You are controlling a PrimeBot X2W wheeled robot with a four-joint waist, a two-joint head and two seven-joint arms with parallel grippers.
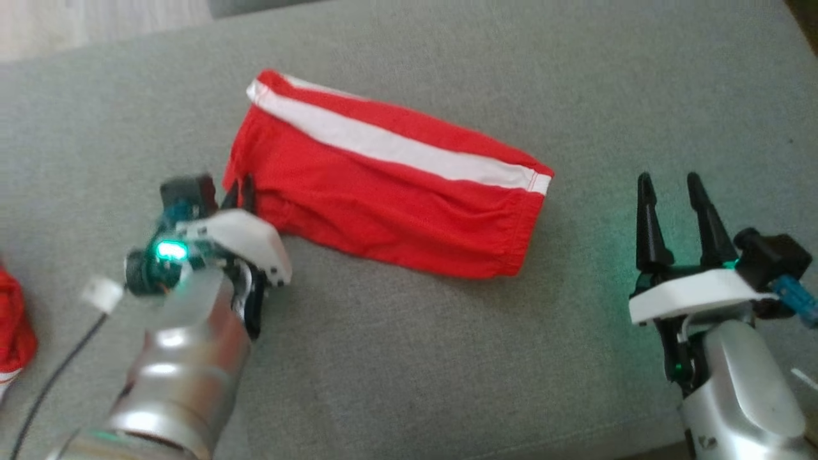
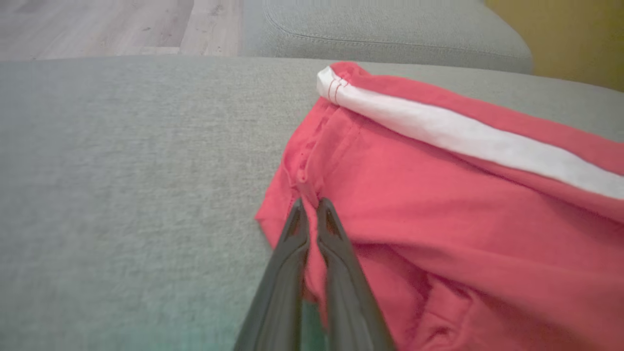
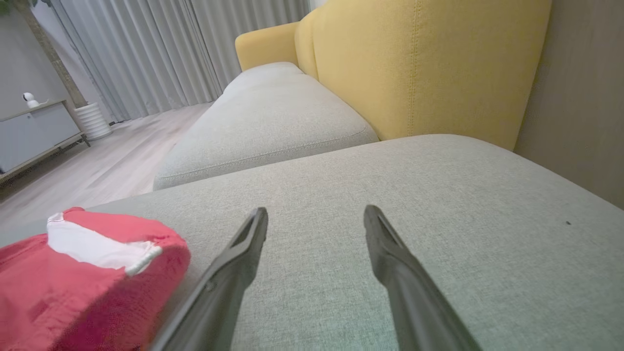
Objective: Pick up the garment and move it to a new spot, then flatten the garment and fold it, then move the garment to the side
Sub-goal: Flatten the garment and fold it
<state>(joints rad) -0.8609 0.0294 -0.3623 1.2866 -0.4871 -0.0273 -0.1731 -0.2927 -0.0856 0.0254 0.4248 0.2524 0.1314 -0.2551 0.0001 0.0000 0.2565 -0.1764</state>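
The garment (image 1: 383, 191) is a pair of red shorts with a white side stripe, folded and lying on the grey cushion (image 1: 409, 358). My left gripper (image 1: 241, 191) is shut on the garment's near left edge; in the left wrist view its two dark fingers (image 2: 336, 253) pinch a fold of the red cloth (image 2: 438, 204) between them. To the right of the garment, apart from it, my right gripper (image 1: 671, 185) stands open over bare cushion. The right wrist view has its fingers (image 3: 243, 258) spread wide, with the garment (image 3: 83, 282) at the lower left.
Another red cloth (image 1: 14, 332) lies at the left edge of the head view. A second grey cushion (image 3: 273, 117) and a yellow sofa back (image 3: 419, 68) lie beyond. Wooden floor (image 2: 97, 27) runs past the cushion's far edge.
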